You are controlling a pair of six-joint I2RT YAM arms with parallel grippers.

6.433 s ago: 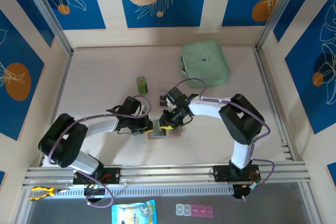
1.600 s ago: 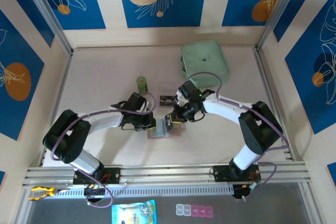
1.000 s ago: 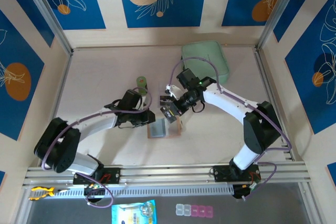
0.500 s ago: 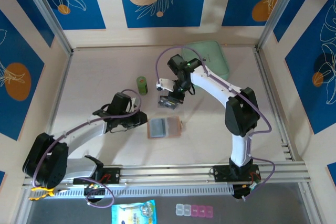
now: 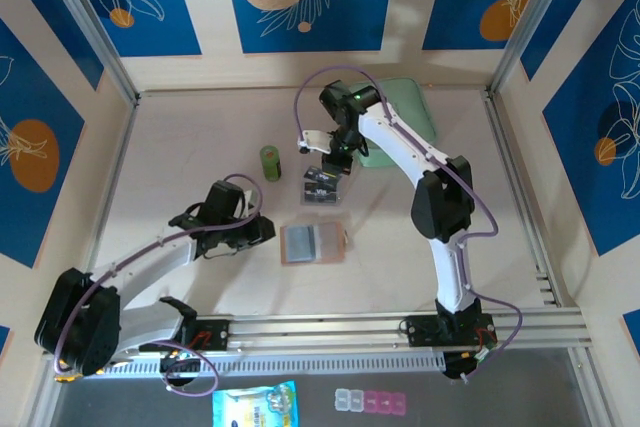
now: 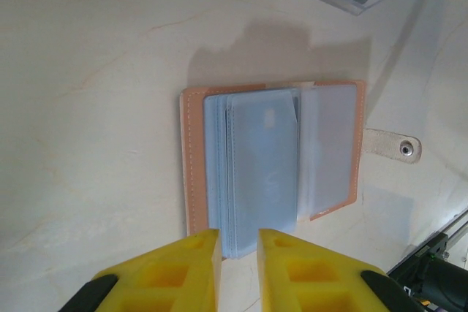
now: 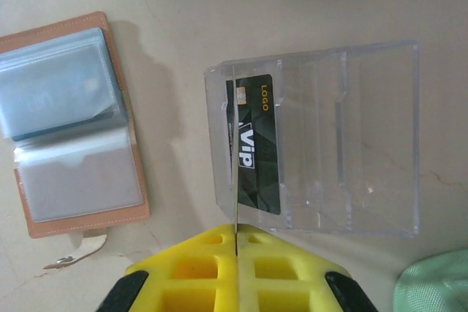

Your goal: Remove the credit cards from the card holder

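The tan-pink card holder (image 5: 312, 244) lies open and flat on the table, grey-clear pockets up (image 6: 270, 151) (image 7: 66, 122), its snap tab (image 6: 395, 146) spread out to one side. My right gripper (image 5: 330, 162) (image 7: 236, 233) is shut on one of the credit cards (image 7: 235, 166), a thin card seen edge-on, held above the clear plastic box (image 5: 321, 187) (image 7: 344, 144). A dark card with white print (image 7: 257, 144) lies in that box. My left gripper (image 5: 265, 230) (image 6: 239, 242) is narrowly open at the holder's left edge, holding nothing.
A green cylinder (image 5: 270, 162) stands left of the clear box. The mint-green zip pouch (image 5: 405, 97) (image 7: 435, 283) lies at the back, partly under the right arm. Walls enclose the table on three sides, and a metal rail runs along the near edge.
My right arm has swung from the card holder back to the clear box, carrying a card. My left gripper has let go of the holder and drawn back to the left.
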